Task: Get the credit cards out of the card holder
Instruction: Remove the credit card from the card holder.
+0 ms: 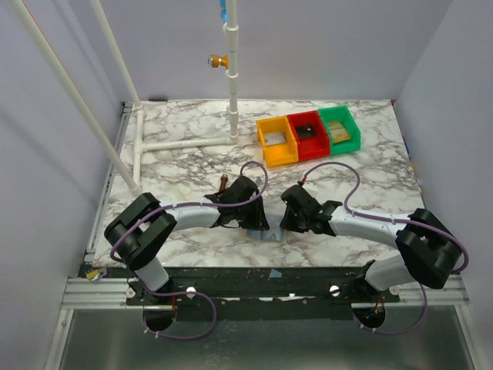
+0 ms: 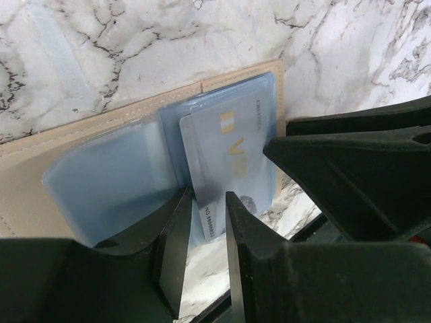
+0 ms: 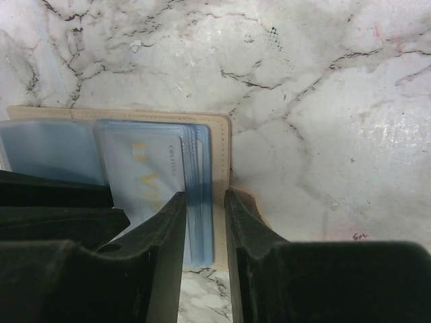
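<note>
The card holder [image 1: 267,236] lies open on the marble near the table's front edge, a beige cover [image 2: 27,195] with blue see-through sleeves [image 2: 108,175]. One pale credit card [image 2: 229,148] lies inside a sleeve. My left gripper [image 2: 205,196] stands narrowly open, and the card's near corner shows in the gap. My right gripper [image 3: 204,195] is also narrowly open. Its fingers straddle the stacked sleeve edges [image 3: 199,175] and the cover's right border [image 3: 219,148]. In the top view both grippers [image 1: 251,222] [image 1: 291,222] meet over the holder and hide most of it.
Yellow [image 1: 277,141], red [image 1: 308,135] and green [image 1: 340,128] bins stand in a row at the back right. A white pipe frame [image 1: 231,85] rises at the back and left. The table's dark front edge [image 1: 269,270] runs just in front of the holder.
</note>
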Robot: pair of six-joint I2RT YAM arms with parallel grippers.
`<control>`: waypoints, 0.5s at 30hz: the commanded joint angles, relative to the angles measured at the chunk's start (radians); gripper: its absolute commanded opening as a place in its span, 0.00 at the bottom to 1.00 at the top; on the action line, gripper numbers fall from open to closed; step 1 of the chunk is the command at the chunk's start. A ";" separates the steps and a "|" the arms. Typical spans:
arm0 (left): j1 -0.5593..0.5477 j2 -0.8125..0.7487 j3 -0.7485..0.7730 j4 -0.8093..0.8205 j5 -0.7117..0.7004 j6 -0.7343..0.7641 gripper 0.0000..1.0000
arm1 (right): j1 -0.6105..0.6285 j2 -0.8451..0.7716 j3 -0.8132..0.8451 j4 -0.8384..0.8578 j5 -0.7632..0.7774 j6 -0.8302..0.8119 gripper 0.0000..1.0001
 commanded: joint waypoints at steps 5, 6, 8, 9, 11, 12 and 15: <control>0.000 -0.048 -0.021 0.087 0.074 -0.022 0.28 | 0.007 0.060 -0.041 -0.045 0.048 0.003 0.29; 0.000 -0.050 -0.022 0.089 0.075 -0.024 0.28 | 0.007 0.061 -0.042 -0.043 0.047 0.003 0.29; 0.002 -0.053 -0.024 0.092 0.078 -0.026 0.28 | 0.007 0.060 -0.040 -0.045 0.048 0.003 0.29; 0.004 -0.050 -0.026 0.097 0.082 -0.027 0.28 | 0.007 0.060 -0.041 -0.044 0.048 0.003 0.29; 0.007 -0.046 -0.034 0.116 0.098 -0.039 0.27 | 0.007 0.062 -0.040 -0.045 0.048 0.002 0.29; 0.010 -0.045 -0.039 0.129 0.105 -0.045 0.26 | 0.008 0.062 -0.038 -0.044 0.047 0.002 0.29; 0.019 -0.037 -0.054 0.162 0.129 -0.065 0.23 | 0.006 0.065 -0.036 -0.044 0.047 0.002 0.29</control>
